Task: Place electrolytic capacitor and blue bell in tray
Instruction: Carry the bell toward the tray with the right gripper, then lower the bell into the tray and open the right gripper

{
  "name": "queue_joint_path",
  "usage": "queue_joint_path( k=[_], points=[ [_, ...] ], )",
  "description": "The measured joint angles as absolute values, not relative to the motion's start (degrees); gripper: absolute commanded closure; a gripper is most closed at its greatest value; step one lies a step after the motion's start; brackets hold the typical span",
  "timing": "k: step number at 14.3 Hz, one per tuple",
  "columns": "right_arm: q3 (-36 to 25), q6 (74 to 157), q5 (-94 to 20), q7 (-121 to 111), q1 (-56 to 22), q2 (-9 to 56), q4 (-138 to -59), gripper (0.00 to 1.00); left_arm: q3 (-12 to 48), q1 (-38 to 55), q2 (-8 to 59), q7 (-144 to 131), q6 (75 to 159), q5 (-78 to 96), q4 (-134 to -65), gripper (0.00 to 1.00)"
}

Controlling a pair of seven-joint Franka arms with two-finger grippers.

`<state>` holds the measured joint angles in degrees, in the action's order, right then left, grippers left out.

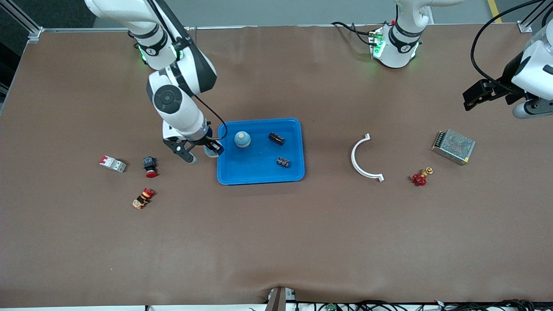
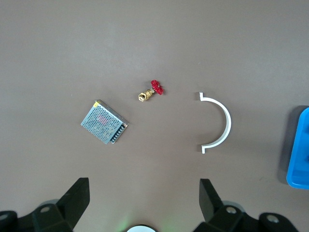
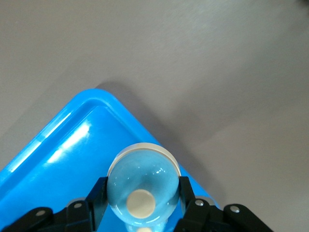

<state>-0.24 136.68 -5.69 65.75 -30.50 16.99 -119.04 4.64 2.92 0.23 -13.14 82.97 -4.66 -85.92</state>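
My right gripper [image 1: 201,152] [image 3: 142,193] is shut on a blue bell [image 1: 211,151] [image 3: 141,183], a glossy blue dome with a cream button. It holds the bell over the rim of the bright-blue tray [image 1: 259,178] [image 3: 58,159] at the right arm's end. Another blue bell [image 1: 242,139] stands inside the tray, with two small black parts [image 1: 276,138] [image 1: 283,162]. I cannot tell which small part is the electrolytic capacitor. My left gripper [image 1: 473,98] [image 2: 144,200] waits open and high over the left arm's end of the table, holding nothing.
A white curved bracket [image 1: 362,162] [image 2: 219,123], a red-handled brass valve [image 1: 421,177] [image 2: 150,91] and a metal mesh box [image 1: 453,147] [image 2: 104,122] lie toward the left arm's end. A breaker [image 1: 113,163], a red button [image 1: 149,166] and an orange part [image 1: 143,198] lie toward the right arm's end.
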Motion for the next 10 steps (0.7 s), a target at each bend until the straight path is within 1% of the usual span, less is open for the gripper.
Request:
queue_joint_path(
  k=[5, 7, 10],
  points=[
    [-0.26, 145.45, -5.69, 69.87, -32.79, 23.07, -118.45, 1.0, 4.65, 2.96, -0.02, -13.13, 83.68, -3.95, -86.04, 0.0],
    [-0.26, 147.51, -5.69, 71.39, -33.78, 24.81, -118.05, 1.0, 4.67, 3.09, -0.01, -12.7, 83.86, -3.82, -86.13, 0.0],
    [-0.26, 148.26, -5.69, 73.25, -35.01, 27.0, -116.48, 1.0, 4.75, 3.22, -0.01, -10.55, 84.02, -3.78, -86.23, 0.0]
  ],
)
